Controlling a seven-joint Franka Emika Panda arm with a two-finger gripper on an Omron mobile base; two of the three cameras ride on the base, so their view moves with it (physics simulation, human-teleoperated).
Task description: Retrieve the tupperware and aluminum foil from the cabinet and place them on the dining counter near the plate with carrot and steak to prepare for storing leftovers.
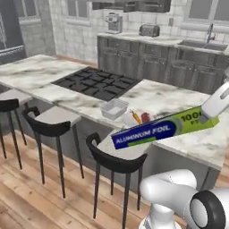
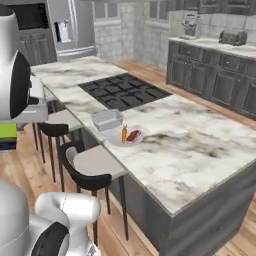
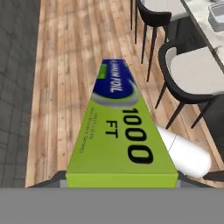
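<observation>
My gripper [image 1: 208, 117] is shut on the lime-green end of the aluminum foil [image 1: 161, 129], a long blue box held in the air over the floor in front of the dining counter [image 1: 188, 103]. In the hand view the aluminum foil [image 3: 118, 127] runs away from me over the wooden floor. The translucent tupperware [image 1: 114, 108] sits on the counter beside the cooktop. Right of it lies the white plate [image 1: 132, 120] with the carrot [image 1: 135, 116] and the steak [image 1: 145, 117]. From the other side, the tupperware [image 2: 107, 119], plate [image 2: 119, 141], carrot [image 2: 124, 134] and steak [image 2: 133, 135] lie near the counter's [image 2: 190, 145] front edge. Grey cabinets are in view under the back counter.
A black cooktop [image 1: 97, 83] is set into the island. Black stools [image 1: 117, 161] with grey seats stand along its near side. The back counter carries a toaster [image 1: 149, 30], a coffee machine [image 1: 114, 22] and a sink [image 1: 203, 44]. A fridge [image 2: 70, 27] stands at the far left.
</observation>
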